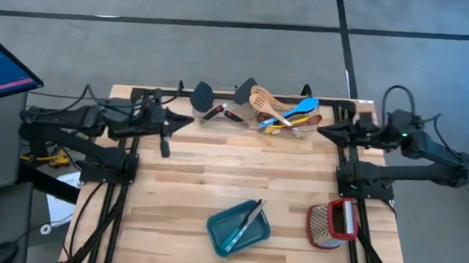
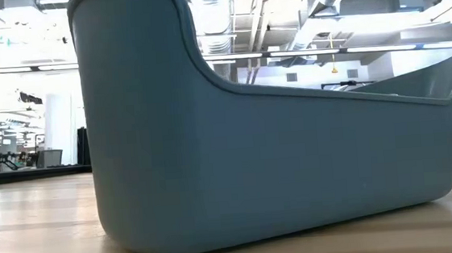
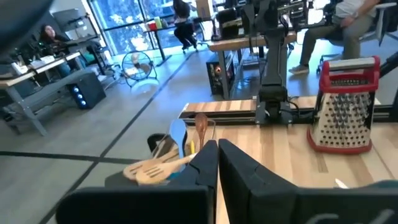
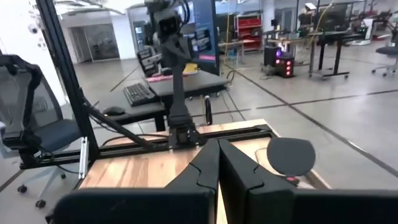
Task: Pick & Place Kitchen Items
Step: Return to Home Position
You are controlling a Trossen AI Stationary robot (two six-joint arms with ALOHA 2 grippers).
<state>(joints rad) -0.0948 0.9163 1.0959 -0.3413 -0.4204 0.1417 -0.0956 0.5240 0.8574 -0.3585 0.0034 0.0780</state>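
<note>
- Teal bin (image 2: 267, 139) sits right against the low camera and fills that view, hiding the rest of the worktop.
- From overhead, the same bin stands low in the picture's middle on the wooden worktop (image 1: 182, 185). A slim utensil (image 1: 248, 216) lies inside it, and a red-framed grater (image 1: 332, 223) stands just to its right.
- Only the overhead view shows the kitchen items together, along the far edge between the two arms. The black utensils (image 1: 205, 93) are on the left. A crossed heap with a pale slotted spatula (image 1: 261, 99), a blue spoon (image 1: 299, 108) and a yellow spoon (image 1: 271, 127) is on the right.
- Left gripper (image 1: 184, 120) hangs beside the black utensils and points inward. Its wrist view shows the jaws pressed together on nothing, with the slotted spatula, the blue spoon, a brown wooden spoon (image 3: 202, 127) and the grater beyond.
- Right gripper (image 1: 324, 130) faces it from beside the heap. Its wrist view shows the jaws together and empty, with one round black utensil head past them.
- Seated people (image 3: 50, 34) appear only in the left wrist view.
</note>
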